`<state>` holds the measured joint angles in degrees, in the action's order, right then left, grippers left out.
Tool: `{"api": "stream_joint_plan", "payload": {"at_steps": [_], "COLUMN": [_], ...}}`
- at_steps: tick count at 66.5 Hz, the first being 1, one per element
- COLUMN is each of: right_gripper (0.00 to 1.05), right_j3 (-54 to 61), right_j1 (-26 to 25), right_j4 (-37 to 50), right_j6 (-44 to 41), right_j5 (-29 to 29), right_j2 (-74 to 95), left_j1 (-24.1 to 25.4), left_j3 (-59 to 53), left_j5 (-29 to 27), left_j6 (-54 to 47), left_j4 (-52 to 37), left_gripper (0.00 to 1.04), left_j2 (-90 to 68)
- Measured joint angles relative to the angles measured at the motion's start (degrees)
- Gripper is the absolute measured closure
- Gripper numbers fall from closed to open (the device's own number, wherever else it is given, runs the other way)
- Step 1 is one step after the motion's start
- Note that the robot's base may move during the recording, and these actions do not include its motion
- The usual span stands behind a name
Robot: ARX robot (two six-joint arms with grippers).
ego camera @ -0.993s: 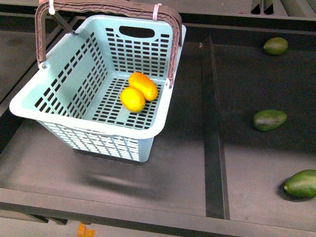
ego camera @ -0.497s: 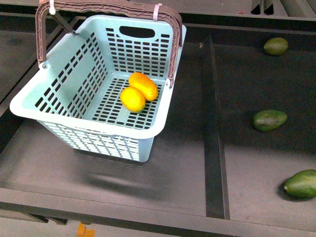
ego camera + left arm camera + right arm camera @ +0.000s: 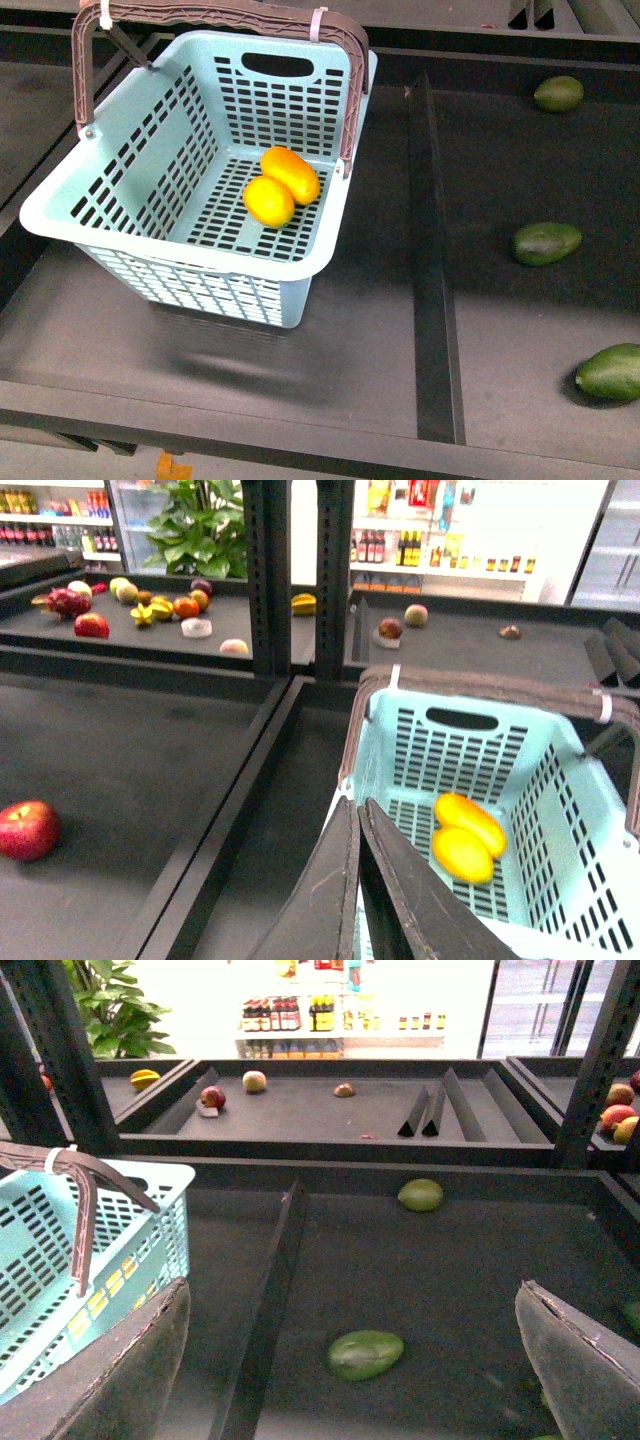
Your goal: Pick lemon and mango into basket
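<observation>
Front view: the lemon [image 3: 268, 201] and the mango [image 3: 291, 174] lie touching on the slotted floor of the basket [image 3: 60, 215], toward its right wall. The mango's long axis runs diagonally, its far end toward the handle side; the lemon sits at its nearer, left flank. Neither claw appears here. Three green fruits lie in the bench compartment to the right of the divider.

Left wrist view: the left claw [image 3: 358, 825] has its jaws pressed together, holding nothing. It sits just outside the basket's [image 3: 380, 725] near rim; lemon [image 3: 462, 854] and mango [image 3: 470, 820] lie beyond and inside.

Right wrist view: the right claw [image 3: 350, 1360] is spread wide and empty over the green-fruit compartment, with the basket [image 3: 150, 1185] off to one side.

Judgement: both fruits are placed; no further grasp appears required.
</observation>
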<state>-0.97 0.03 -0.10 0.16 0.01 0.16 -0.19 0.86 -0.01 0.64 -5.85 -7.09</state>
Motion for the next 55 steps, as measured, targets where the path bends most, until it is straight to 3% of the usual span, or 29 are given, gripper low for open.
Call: {"api": "stream_joint_plan", "payload": {"at_steps": [4, 31, 37, 55], "right_gripper": [0.09, 0.09, 0.09, 0.09], "right_j3": [0.0, 0.0, 0.0, 0.0], "right_j1": [0.0, 0.0, 0.0, 0.0], "right_j4": [0.0, 0.0, 0.0, 0.0], "right_j6": [0.0, 0.0, 0.0, 0.0], "right_j5": [0.02, 0.0, 0.0, 0.0], "right_j2": [0.0, 0.0, 0.0, 0.0], "left_j1": [0.0, 0.0, 0.0, 0.0], "left_j3": [0.0, 0.0, 0.0, 0.0], "left_j5": [0.0, 0.0, 0.0, 0.0], "left_j6": [-0.02, 0.0, -0.02, -0.02], "left_j4": [5.22, 5.77, 5.77, 5.77], "left_gripper": [1.01, 1.01, 0.71, 0.12], "left_j2": [5.29, 6.73, 6.73, 6.73]}}
